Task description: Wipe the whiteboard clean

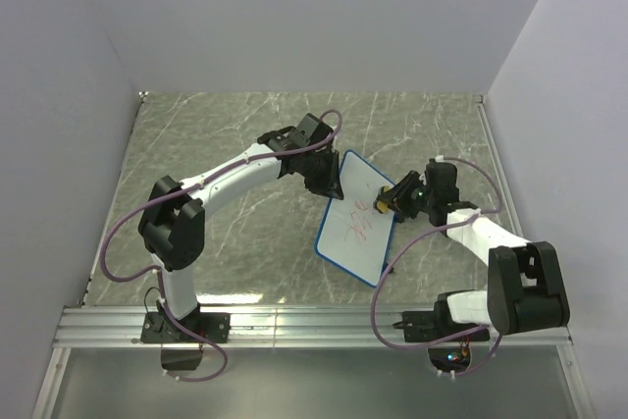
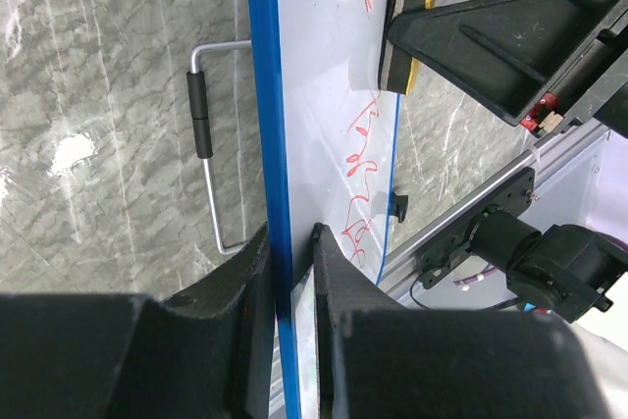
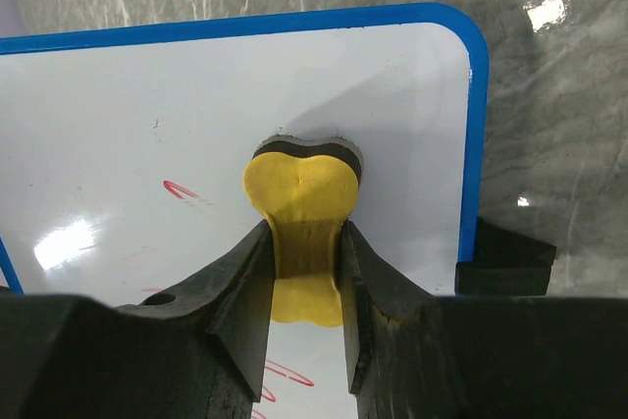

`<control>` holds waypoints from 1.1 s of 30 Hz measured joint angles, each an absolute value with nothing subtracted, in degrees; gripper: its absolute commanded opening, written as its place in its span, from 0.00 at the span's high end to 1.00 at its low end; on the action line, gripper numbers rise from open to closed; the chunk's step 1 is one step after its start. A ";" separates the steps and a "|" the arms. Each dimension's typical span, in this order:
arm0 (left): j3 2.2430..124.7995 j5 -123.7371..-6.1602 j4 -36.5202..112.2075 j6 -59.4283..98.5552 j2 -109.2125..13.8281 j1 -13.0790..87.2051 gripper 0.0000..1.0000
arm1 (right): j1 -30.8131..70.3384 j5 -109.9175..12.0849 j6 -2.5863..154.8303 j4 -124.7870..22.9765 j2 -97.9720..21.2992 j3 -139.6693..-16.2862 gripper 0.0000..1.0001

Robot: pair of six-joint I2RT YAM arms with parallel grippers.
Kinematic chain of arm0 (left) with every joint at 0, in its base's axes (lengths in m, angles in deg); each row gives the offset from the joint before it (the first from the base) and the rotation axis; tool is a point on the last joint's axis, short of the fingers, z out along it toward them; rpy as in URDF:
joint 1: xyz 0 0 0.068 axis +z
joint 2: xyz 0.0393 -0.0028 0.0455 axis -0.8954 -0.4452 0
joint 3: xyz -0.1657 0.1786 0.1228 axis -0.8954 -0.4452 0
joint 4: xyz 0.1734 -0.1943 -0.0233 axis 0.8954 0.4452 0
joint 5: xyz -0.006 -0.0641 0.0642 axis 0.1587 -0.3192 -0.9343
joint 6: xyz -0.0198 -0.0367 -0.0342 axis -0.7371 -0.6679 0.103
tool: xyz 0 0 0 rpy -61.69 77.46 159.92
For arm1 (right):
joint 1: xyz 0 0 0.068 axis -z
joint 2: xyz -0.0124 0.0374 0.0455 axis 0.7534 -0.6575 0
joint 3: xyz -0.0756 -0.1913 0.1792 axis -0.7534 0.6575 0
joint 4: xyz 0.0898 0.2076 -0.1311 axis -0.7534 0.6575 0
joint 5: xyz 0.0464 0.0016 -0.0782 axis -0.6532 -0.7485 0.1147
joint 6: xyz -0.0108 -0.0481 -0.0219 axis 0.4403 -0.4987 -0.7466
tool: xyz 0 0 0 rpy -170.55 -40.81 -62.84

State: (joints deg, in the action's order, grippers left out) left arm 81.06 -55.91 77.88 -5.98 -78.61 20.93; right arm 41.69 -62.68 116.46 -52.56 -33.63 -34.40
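Note:
The whiteboard [image 1: 357,226], white with a thin blue frame and red scribbles, stands tilted on the marble table. My left gripper [image 1: 332,187] is shut on its left blue edge [image 2: 279,242] and holds it up. My right gripper [image 1: 390,198] is shut on the yellow eraser [image 3: 298,193], whose dark felt face presses against the board's upper part. The board [image 3: 177,125] fills the right wrist view, with red marks [image 3: 182,188] left of the eraser. In the left wrist view the eraser [image 2: 417,7] sits against the white face [image 2: 324,95], above the scribbles [image 2: 361,144].
A metal wire stand [image 2: 206,144] juts from the board's back side. The aluminium rail [image 1: 314,326] runs along the table's near edge. White walls close the table at the back and sides.

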 measured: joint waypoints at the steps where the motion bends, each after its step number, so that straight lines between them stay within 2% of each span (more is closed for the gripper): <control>1: 81.06 -55.91 77.86 -5.98 -78.61 20.93 1.00 | 41.69 -62.66 116.38 -52.95 -33.48 -34.11 1.00; 10: 81.06 -55.52 77.71 -5.94 -78.61 20.89 1.00 | 41.51 -62.49 116.38 -48.76 -32.94 -36.93 1.00; 16: 81.39 -55.76 77.97 -5.89 -78.63 20.73 1.00 | 37.99 -63.47 116.59 -39.60 -38.73 -49.15 1.00; 23: 82.55 -56.35 79.37 -5.94 -79.29 20.67 1.00 | 35.52 -64.50 117.27 -38.68 -45.96 -59.97 1.00; 28: 83.07 -56.52 80.11 -6.05 -79.61 20.71 1.00 | 35.59 -64.74 117.64 -39.99 -46.33 -59.34 1.00; 33: 83.07 -56.54 80.20 -6.05 -79.61 20.69 1.00 | 36.92 -64.63 116.88 -43.60 -41.94 -51.71 1.00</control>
